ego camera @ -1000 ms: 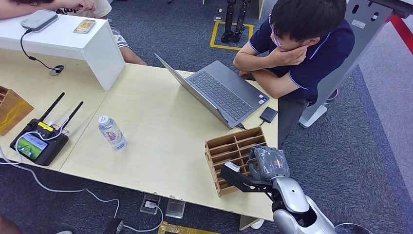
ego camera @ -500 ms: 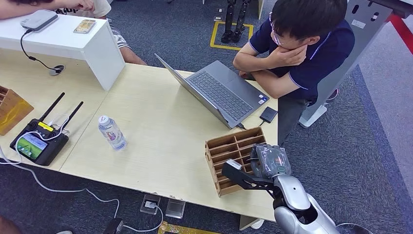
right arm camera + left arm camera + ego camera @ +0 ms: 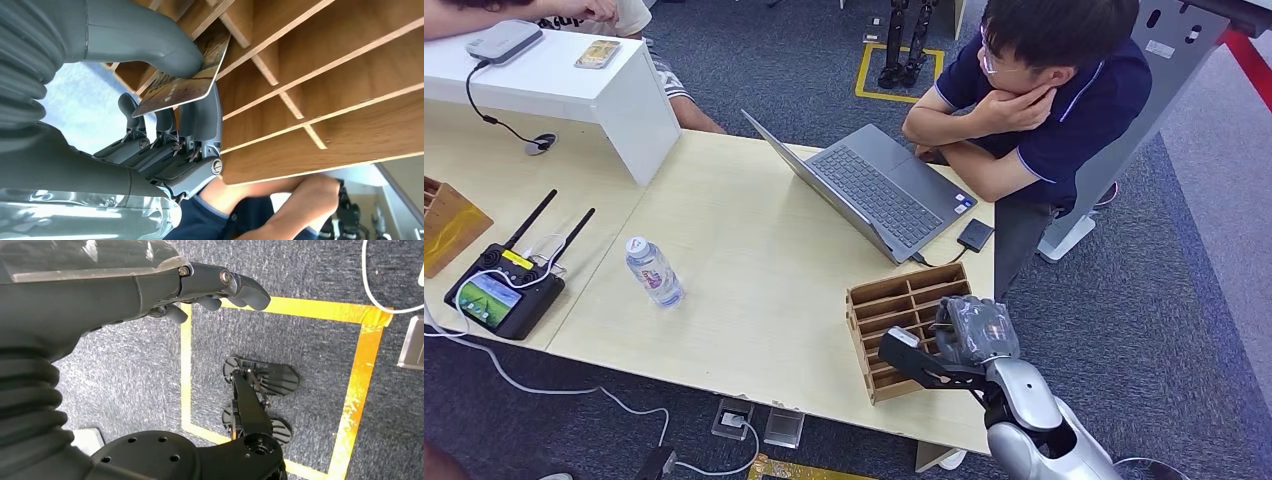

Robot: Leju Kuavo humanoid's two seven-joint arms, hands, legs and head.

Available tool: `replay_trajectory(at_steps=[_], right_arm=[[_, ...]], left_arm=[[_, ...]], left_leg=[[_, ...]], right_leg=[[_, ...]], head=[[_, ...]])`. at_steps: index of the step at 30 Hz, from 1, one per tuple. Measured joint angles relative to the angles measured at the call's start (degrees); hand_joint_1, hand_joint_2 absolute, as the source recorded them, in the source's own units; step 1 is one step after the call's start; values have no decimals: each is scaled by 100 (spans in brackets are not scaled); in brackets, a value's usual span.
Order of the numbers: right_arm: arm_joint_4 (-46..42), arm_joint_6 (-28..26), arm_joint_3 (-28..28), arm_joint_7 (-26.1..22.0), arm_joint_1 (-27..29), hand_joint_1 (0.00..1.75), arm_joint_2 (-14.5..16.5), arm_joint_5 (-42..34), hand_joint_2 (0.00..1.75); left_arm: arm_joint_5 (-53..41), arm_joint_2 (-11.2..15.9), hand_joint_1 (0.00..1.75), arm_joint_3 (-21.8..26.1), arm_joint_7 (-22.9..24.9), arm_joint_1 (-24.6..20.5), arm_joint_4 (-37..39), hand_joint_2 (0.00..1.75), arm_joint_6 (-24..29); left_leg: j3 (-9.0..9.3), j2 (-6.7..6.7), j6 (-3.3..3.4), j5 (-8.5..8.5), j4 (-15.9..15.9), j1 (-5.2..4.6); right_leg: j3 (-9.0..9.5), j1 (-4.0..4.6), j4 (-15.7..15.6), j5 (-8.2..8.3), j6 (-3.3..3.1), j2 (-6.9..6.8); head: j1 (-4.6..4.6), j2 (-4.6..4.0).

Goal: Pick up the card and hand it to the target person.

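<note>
The right robot hand (image 3: pixel 972 328) is at the wooden slotted rack (image 3: pixel 902 322) near the desk's (image 3: pixel 754 300) front right corner, and the right wrist view shows it pinching the card (image 3: pixel 187 75) between its thick grey thumb and darker fingers (image 3: pixel 197 120), the card's far end still within one of the rack's compartments. The left robot hand (image 3: pixel 210 287) hangs over grey carpet marked with yellow tape, its fingers curled in loosely around nothing. A person in a dark blue shirt (image 3: pixel 1064 100) sits at the far side of the desk, chin resting on one hand, just beyond an open laptop (image 3: pixel 874 190). A water bottle (image 3: pixel 654 272) stands upright well left of the rack, and a black controller with two antennas (image 3: pixel 509 285) lies on the adjoining desk further left
</note>
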Motion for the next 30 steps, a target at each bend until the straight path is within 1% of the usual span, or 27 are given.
replay_trajectory(at_steps=[7, 11, 15, 21, 25, 30], right_arm=[[-336, 334, -22, -120, -151, 134, -55, -999, 175], [-766, 530, -39, -140, -419, 134, -173, -1484, 175], [-1273, 622, -70, -185, -719, 134, -302, -1755, 175], [-1895, 570, -132, -210, -1022, 134, -427, -1712, 175], [-2072, 294, -157, -321, -1083, 134, -435, -1410, 175], [-2080, -7, -158, -384, -1087, 134, -421, -993, 175]], left_arm=[[6, 1, 0, 0, 26, 1, 1, 175, 4], [28, 4, 0, 0, 28, 3, 1, 175, -1], [44, 4, 0, 0, 28, 6, 1, 175, -3], [70, 4, 0, 0, 31, 7, 1, 175, -3], [95, 2, 0, 0, 27, 7, 1, 175, -3], [101, 2, 0, 0, 19, 7, 1, 175, -7]], left_leg=[[0, 2, 0, 0, 0, 0], [1, 3, 0, 0, 1, 0], [1, 2, 0, 0, 1, 0], [1, 2, 0, 0, 1, 0], [0, 1, 0, 0, 1, 0], [-3, 1, 0, 0, 0, 0]], right_leg=[[-1, 0, 0, 0, 0, 1], [-1, 0, 0, 1, 0, 2], [-1, 0, 0, 1, 0, 2], [-1, 0, 0, 1, 0, 2], [-1, 0, 0, 0, 0, 1], [-1, 0, 0, 0, 0, 1]], head=[[1, 0], [1, 0], [-2, 0], [1, 0], [-1, 0], [0, 0]])
